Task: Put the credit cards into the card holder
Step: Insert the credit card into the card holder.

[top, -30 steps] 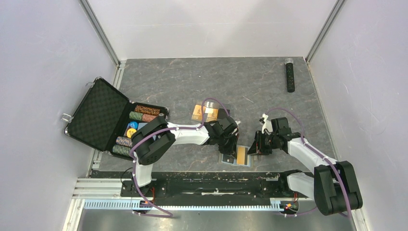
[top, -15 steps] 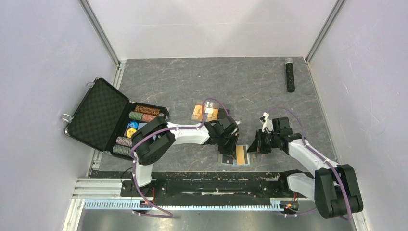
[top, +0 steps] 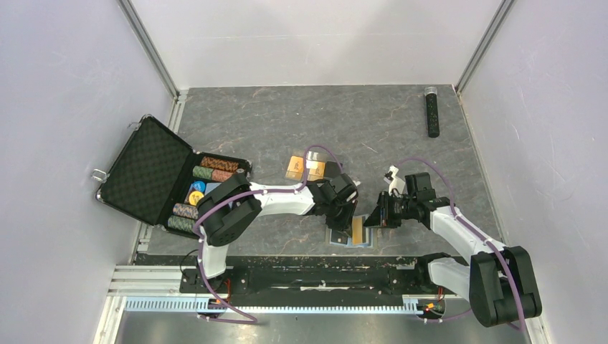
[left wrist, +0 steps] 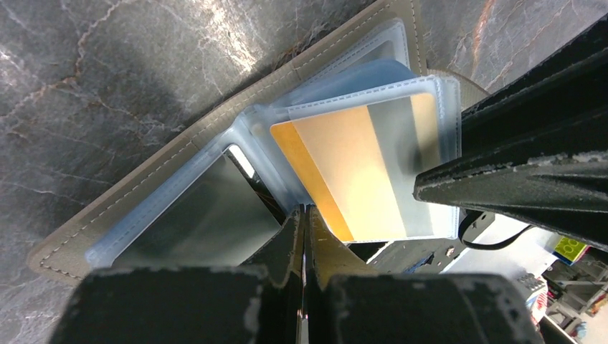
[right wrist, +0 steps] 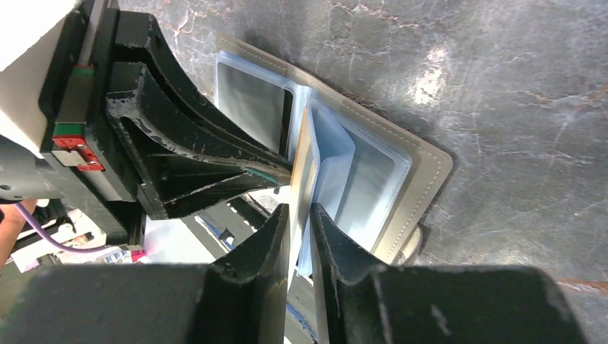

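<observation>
The card holder (top: 335, 237) lies open near the table's front edge, taupe outside (left wrist: 143, 188) with clear blue sleeves. One orange credit card (left wrist: 351, 165) sits inside a sleeve leaf that stands up from the spine. My right gripper (right wrist: 301, 215) is shut on the free edge of that leaf (right wrist: 304, 161). My left gripper (left wrist: 304, 212) is shut with nothing in it, its tips pressed down at the sleeves' spine. Its black fingers (right wrist: 193, 165) fill the left of the right wrist view. More credit cards (top: 305, 168) lie loose behind the left arm.
An open black poker-chip case (top: 154, 172) stands at the left. A black cylinder (top: 432, 111) lies at the back right. White walls close in the table on three sides. The two grippers are almost touching over the holder.
My right gripper has risen a little over the holder. The leaf with the card, flat before, now stands tilted up. The left gripper has stayed put.
</observation>
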